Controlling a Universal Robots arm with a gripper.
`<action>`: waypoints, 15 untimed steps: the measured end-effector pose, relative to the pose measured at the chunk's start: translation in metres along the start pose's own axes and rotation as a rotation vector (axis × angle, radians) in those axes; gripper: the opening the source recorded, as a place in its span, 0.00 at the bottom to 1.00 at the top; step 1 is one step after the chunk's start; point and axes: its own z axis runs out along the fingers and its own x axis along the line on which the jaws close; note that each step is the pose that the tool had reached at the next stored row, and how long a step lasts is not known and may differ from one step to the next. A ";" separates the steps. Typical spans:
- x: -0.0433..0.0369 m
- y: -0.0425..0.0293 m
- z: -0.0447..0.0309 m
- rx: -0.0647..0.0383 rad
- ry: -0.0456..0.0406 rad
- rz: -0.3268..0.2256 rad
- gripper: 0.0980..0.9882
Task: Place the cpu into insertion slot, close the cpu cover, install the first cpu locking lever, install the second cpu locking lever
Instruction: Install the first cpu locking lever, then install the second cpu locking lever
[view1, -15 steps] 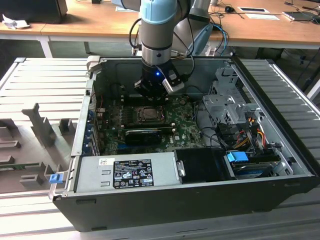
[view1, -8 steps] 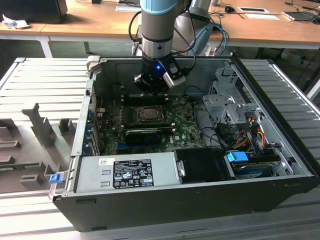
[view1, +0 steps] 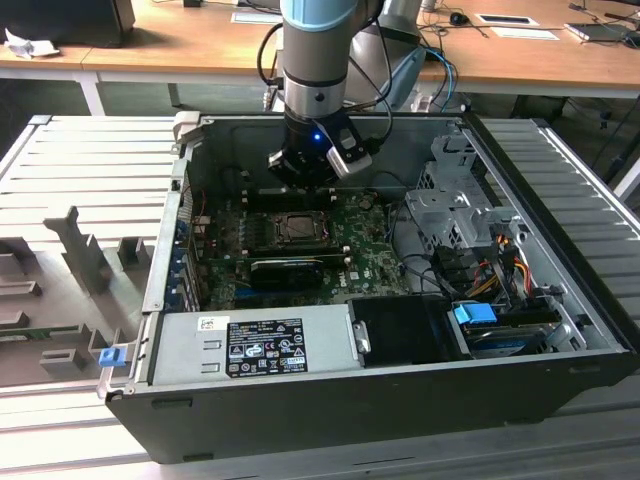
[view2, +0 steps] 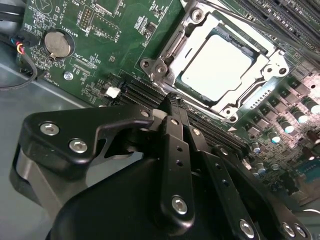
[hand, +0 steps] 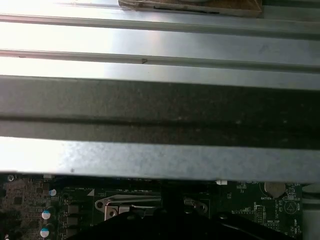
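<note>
My claw (view2: 172, 107) hangs over the green board (view2: 115, 45) inside the open computer case (view1: 560, 385), just beside the socket, and its two black fingers (view2: 175, 145) look pressed together with nothing between them, so I think it is closed and holds nothing. The cpu (view2: 216, 66) sits flat in its slot, pale and shiny on top. It lies flat so its underside can meet the socket. The cpu cover (view2: 272, 67), a thin grey frame with a big square hole, lies down around the chip. The hole lets the shiny top show through while the frame presses on the edges. So I judge the chip is in and the cover is down. Thin metal rods run along the sides of the socket, but I cannot tell if they are locked. In the exterior view my claw (view1: 305, 170) is low in the case, near the back wall, right by the socket (view1: 300, 228). I hold it pointing down so the tips can reach small parts
</note>
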 end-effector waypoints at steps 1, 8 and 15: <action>0.0000 -0.0003 0.0000 0.000 0.0000 0.000 0.01; 0.0001 -0.0040 -0.0004 0.000 0.0001 0.000 0.01; 0.0004 -0.0116 -0.0012 0.000 0.0001 0.000 0.01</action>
